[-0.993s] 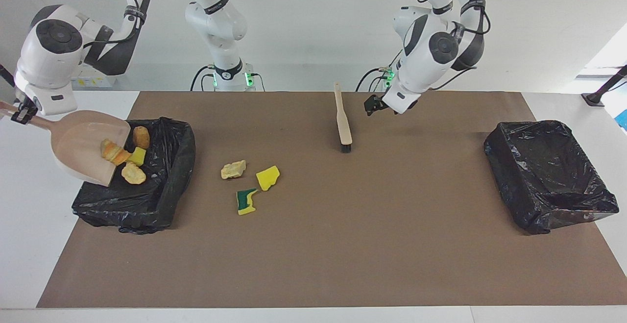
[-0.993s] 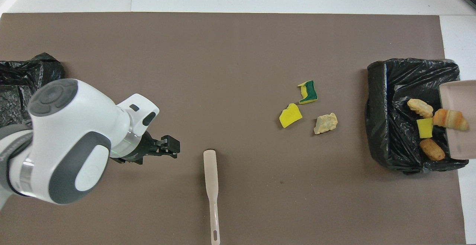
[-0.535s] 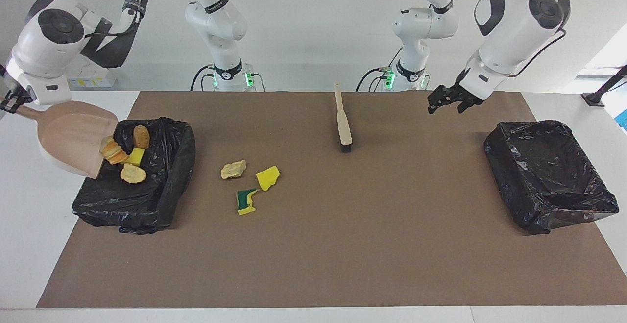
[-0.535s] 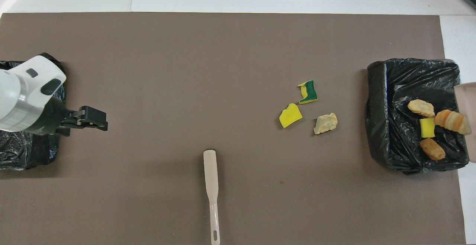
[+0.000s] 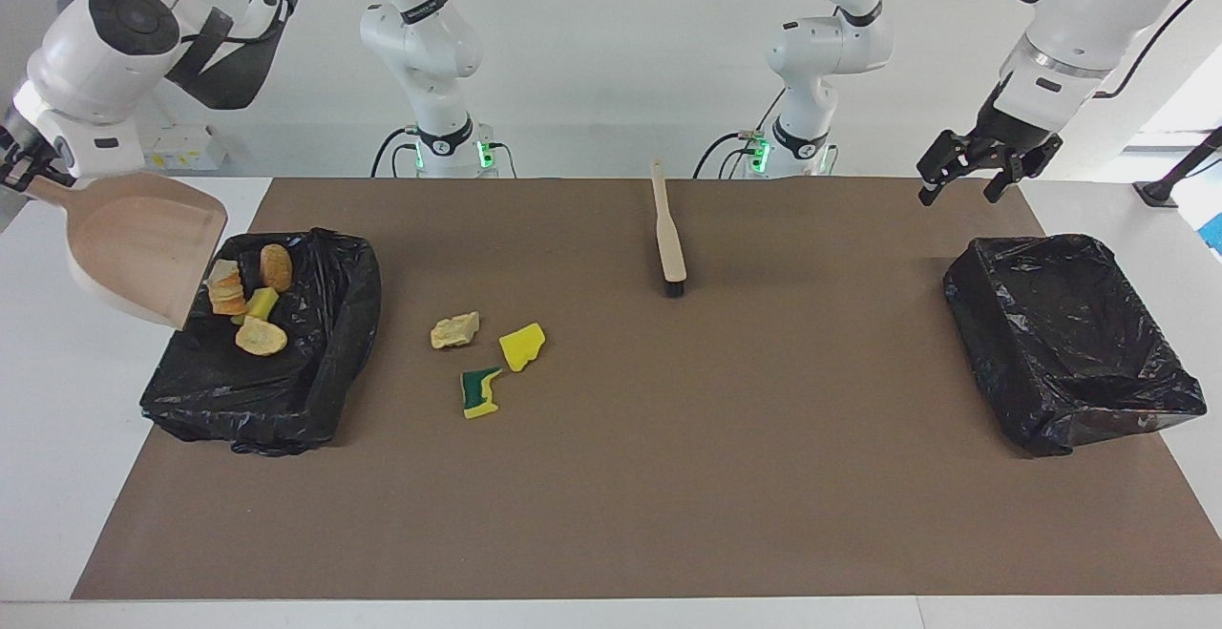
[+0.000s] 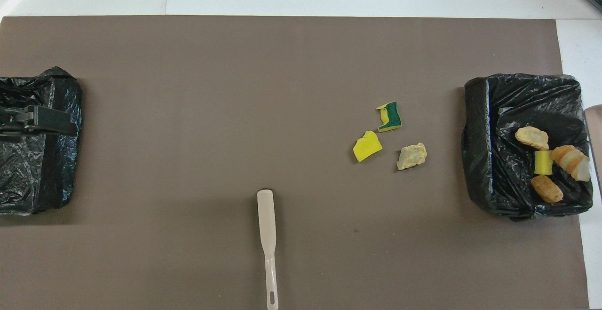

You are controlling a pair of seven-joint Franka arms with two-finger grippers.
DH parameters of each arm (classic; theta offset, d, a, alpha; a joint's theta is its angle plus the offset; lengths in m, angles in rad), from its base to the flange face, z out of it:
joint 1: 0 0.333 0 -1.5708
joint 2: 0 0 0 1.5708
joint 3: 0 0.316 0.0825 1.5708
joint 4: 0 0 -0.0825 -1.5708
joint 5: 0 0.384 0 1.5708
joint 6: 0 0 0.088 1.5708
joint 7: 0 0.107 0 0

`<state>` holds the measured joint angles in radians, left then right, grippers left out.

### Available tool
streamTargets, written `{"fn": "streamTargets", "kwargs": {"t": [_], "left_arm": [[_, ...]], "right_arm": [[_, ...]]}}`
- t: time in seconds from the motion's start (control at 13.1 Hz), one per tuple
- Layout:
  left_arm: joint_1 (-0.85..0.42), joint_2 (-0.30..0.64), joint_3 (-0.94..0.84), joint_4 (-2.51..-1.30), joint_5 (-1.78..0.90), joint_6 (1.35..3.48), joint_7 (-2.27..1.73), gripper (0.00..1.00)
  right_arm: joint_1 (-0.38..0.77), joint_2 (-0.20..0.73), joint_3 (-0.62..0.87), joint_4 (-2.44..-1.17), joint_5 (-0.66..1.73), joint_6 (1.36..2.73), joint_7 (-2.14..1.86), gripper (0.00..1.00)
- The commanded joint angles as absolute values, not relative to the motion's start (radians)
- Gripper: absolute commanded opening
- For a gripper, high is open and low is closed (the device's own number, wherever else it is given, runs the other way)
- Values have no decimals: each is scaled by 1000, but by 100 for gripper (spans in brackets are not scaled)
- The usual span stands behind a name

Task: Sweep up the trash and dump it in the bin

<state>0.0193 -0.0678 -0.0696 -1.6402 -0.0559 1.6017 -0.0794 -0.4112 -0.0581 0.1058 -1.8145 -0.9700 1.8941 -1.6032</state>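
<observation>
Facing view: the right gripper point(image 5: 21, 174), closed on the handle of the beige dustpan point(image 5: 143, 247), holds the pan tilted with its lip over the rim of the bin point(image 5: 329, 343) at the right arm's end of the table. Four pieces of trash lie inside this bin: a brown chunk point(image 5: 276, 267), an orange-striped chunk point(image 5: 225, 287) just under the pan's lip, a yellow sponge piece point(image 5: 259, 304) and a tan chunk point(image 5: 260, 336). Three pieces lie on the brown mat beside the bin, toward the table's middle: a tan scrap point(image 5: 455, 329), a yellow sponge point(image 5: 522, 345) and a green-and-yellow sponge point(image 5: 479, 392). The brush point(image 5: 667, 238) lies unheld, farther from the bin than these and nearer to the robots. The left gripper point(image 5: 977, 165), fingers spread and empty, hangs over the mat near the second bin point(image 5: 1069, 343). Risks, as judged: the loose liner may snag the pan's lip when it is drawn away and pull the bin askew; light sponges may skid or scatter under a hard brush stroke, missing the pan.
</observation>
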Motion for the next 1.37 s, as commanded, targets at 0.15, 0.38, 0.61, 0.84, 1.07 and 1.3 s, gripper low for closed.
{"fn": "streamTargets", "kwargs": {"t": [0.15, 0.38, 0.61, 0.84, 1.07, 1.3], "left_arm": [[66, -57, -77, -1611, -34, 1580, -51, 100], [75, -58, -78, -1612, -34, 1571, -57, 100], [77, -55, -78, -1609, -28, 1589, -45, 100], [65, -57, -78, -1609, -26, 1580, -40, 100], [55, -58, -77, -1609, -25, 1583, 15, 100], [-35, -66, 1, -1609, -25, 1577, 40, 100]], "right_arm": [[-345, -87, 294, -1769, -951, 1599, -1440, 0], [-286, -89, 311, -1769, -711, 1577, -1217, 0], [-180, -75, 311, -1766, -499, 1572, -872, 0], [-51, -10, 311, -1714, -304, 1569, -408, 0], [95, 170, 311, -1578, -189, 1565, 78, 0], [181, 389, 318, -1340, -34, 1594, 478, 0]]}}
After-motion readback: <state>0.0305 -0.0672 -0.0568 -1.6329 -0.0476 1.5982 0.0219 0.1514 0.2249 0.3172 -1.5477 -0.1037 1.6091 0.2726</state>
